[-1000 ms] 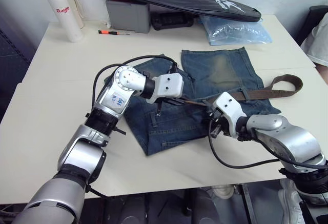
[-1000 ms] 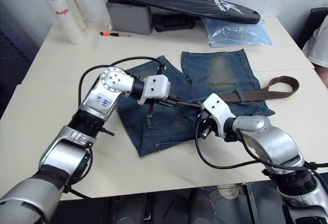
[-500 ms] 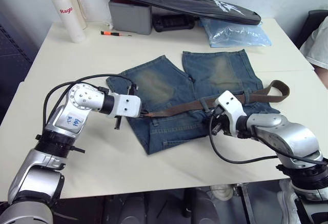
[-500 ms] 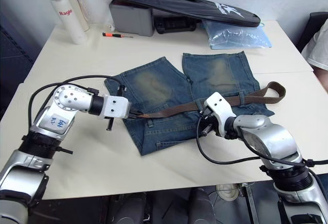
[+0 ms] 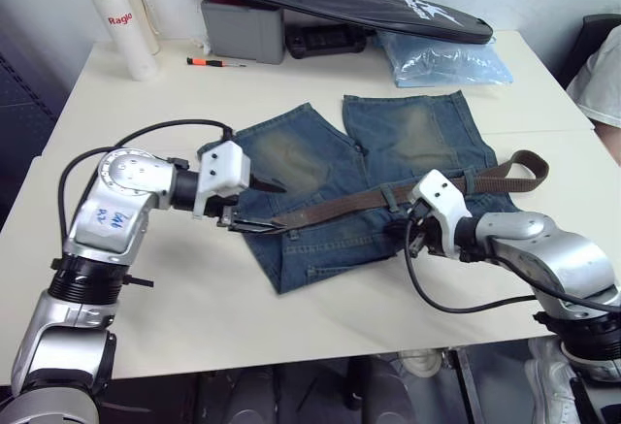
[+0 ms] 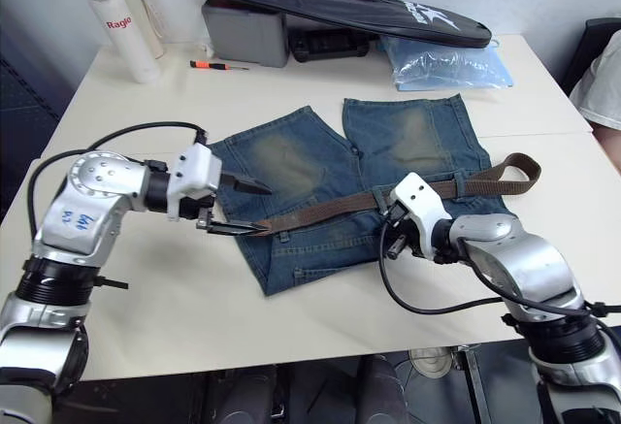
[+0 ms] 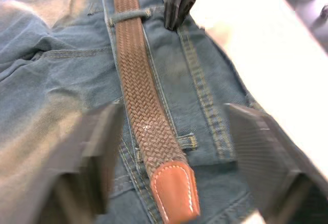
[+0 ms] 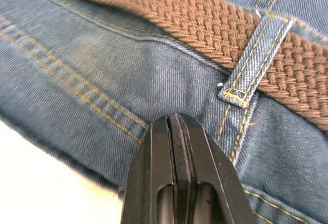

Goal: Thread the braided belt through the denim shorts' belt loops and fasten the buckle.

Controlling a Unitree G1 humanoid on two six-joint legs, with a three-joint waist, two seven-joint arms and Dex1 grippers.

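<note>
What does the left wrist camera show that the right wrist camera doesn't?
Only the left wrist view shows the belt's tan leather tip lying between the open left gripper, and the table. Only the right wrist view shows the right gripper from close up, jaws shut, pressing the shorts just below a loop. Both show the belt passing under a loop on the waistband.
</note>
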